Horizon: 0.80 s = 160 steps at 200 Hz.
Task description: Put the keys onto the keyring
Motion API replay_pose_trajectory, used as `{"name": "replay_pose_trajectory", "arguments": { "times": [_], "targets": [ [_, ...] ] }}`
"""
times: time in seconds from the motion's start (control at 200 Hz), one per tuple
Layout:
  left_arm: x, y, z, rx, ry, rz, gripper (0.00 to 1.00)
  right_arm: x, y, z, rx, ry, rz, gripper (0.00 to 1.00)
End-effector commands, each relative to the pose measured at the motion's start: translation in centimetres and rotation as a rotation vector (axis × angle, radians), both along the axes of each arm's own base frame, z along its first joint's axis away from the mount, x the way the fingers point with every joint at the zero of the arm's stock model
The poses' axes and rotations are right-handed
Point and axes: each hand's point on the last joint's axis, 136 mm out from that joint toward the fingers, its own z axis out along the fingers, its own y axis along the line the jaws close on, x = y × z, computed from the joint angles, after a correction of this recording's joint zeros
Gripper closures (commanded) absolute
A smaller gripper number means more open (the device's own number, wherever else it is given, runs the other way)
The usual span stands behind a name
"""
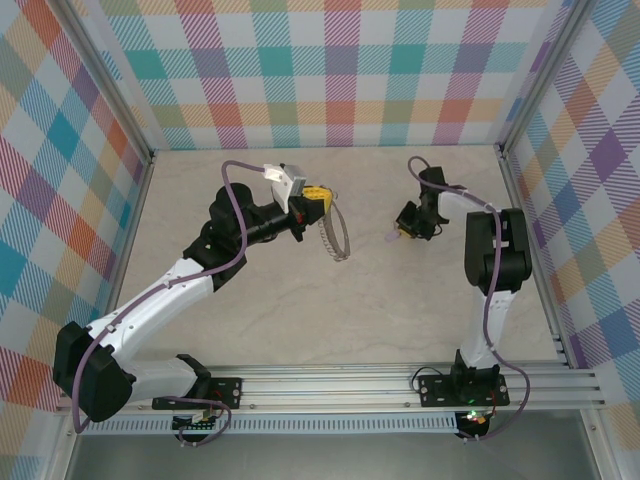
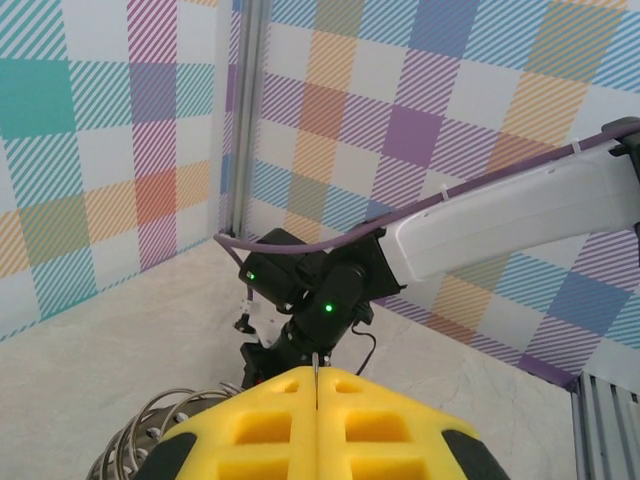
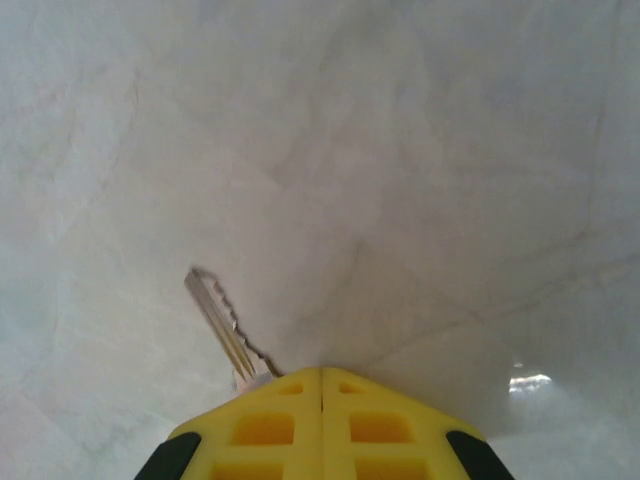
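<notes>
1. R gripper: fingers pressed together, empty, key on table beside them; blade sticks out past the tips, angled left.
2. L gripper: fingers clamped tight on keyring; loop hangs beside them.
3. Key & keyring well apart.

left tool clamped tight; right tool likewise

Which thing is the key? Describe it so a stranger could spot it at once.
Find the right arm on the pale table and follow it to the right gripper. The key pokes out from under the left side of the shut yellow fingers. It is a small, thin, toothed metal blade, far smaller than the silver chain loop held by the left gripper.
</notes>
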Motion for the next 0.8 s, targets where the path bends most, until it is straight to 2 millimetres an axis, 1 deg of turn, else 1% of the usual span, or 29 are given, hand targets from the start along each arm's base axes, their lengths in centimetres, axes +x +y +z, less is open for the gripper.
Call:
{"name": "replay_pose_trajectory", "arguments": {
  "times": [0.0,0.28,0.33,0.37,0.39,0.41,0.42,0.485,0.52,0.585,0.68,0.76,0.795],
  "targets": [
    [-1.3,0.2,2.3,-0.053,-0.062,-0.024,1.0,-2.7,1.7,1.0,0.039,0.004,0.052,1.0],
    [-1.3,0.1,1.9,-0.056,-0.034,-0.026,1.0,-8.3,4.5,1.5,0.096,-0.013,0.079,1.0],
    [-1.4,0.1,1.8,-0.052,-0.03,-0.027,1.0,-9.0,4.9,1.7,0.098,-0.023,0.09,1.0],
    [-1.3,0.1,1.6,-0.049,-0.028,-0.025,1.0,-9.3,4.6,1.8,0.085,-0.031,0.09,1.0],
    [-1.3,0.1,1.6,-0.049,-0.026,-0.024,1.0,-9.3,4.4,2.0,0.074,-0.038,0.089,0.95],
    [-1.3,0.2,1.6,-0.049,-0.025,-0.024,1.0,-9.2,4.1,2.1,0.057,-0.043,0.088,0.87],
    [-1.3,0.1,1.6,-0.048,-0.025,-0.025,1.0,-9.1,4.0,2.2,0.049,-0.048,0.089,0.83],
    [-1.2,0.0,1.5,-0.048,-0.019,-0.027,1.0,-8.0,3.3,3.0,-0.002,-0.083,0.098,0.65],
    [-1.2,0.0,1.5,-0.048,-0.018,-0.027,1.0,-7.2,3.1,3.6,-0.02,-0.102,0.105,0.59],
    [-1.1,-0.1,1.3,-0.046,-0.011,-0.026,1.0,-5.3,3.0,4.6,-0.038,-0.15,0.125,0.51],
    [-1.0,-0.1,1.2,-0.047,-0.008,-0.025,1.0,-1.9,3.6,5.8,-0.045,-0.197,0.171,0.48],
    [-0.9,-0.1,1.3,-0.047,-0.008,-0.021,1.0,0.6,4.3,5.6,-0.045,-0.185,0.205,0.48],
    [-0.8,-0.1,1.3,-0.047,-0.008,-0.019,1.0,1.5,4.6,5.2,-0.044,-0.179,0.212,0.48]
  ]
}}
